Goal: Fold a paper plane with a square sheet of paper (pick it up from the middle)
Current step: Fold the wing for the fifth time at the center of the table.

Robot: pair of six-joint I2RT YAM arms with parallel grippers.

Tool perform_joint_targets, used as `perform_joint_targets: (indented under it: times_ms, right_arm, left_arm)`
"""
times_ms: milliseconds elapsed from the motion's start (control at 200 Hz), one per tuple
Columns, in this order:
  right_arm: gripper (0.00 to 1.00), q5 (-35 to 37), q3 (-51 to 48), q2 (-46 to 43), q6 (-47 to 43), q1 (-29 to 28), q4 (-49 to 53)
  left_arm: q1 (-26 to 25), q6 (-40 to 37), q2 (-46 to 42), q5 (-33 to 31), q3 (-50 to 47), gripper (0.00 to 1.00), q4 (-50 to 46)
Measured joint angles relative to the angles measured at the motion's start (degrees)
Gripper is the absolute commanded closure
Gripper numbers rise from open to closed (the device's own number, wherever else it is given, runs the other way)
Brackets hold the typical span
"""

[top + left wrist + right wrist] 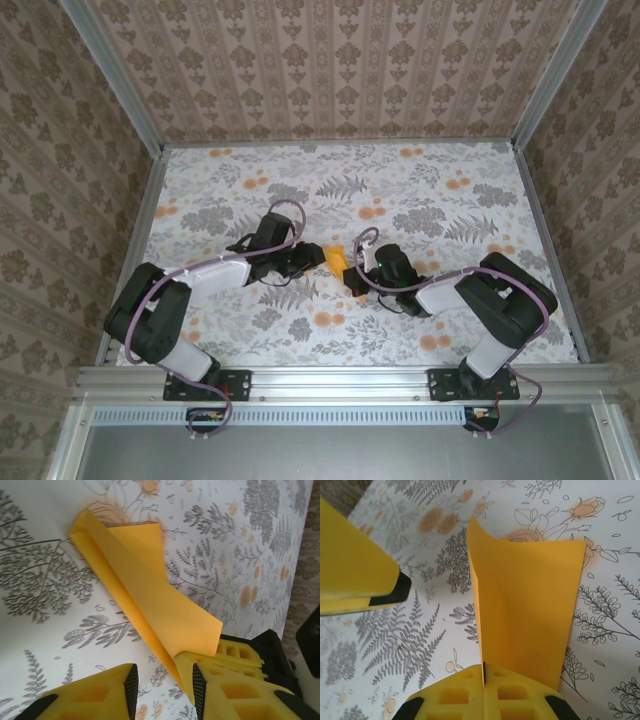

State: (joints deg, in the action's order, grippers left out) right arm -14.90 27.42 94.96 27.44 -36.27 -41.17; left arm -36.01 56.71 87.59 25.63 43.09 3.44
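The square sheet of paper is bright orange-yellow and folded along a crease into a narrow shape with a pointed far end, held just above the table's middle. My right gripper is shut on its near end; in the right wrist view the paper rises out of the closed right gripper. My left gripper is beside the paper on the left. In the left wrist view the left gripper is open, and the lower edge of the paper runs into the gap, close to the right-hand pad. The right gripper's fingers show behind it.
A floral tablecloth covers the table. Aluminium rails and patterned walls close in the left, right and back sides. One of the left gripper's fingers reaches into the upper left of the right wrist view.
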Motion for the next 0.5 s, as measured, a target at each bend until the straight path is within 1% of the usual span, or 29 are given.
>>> perform_joint_targets:
  times_ms: [235, 500]
  right_arm:
    - [1.00, -3.1, -0.7, 0.2, 5.7, 1.6, -1.7]
    - [1.00, -7.7, -1.9, 1.8, 12.0, 4.2, -3.9]
  left_arm:
    - [-1.3, 0.0, 3.8, 1.5, 0.0, 0.71, 4.9]
    - [-2.2, 0.0, 8.0, 3.2, 0.7, 0.74, 8.0]
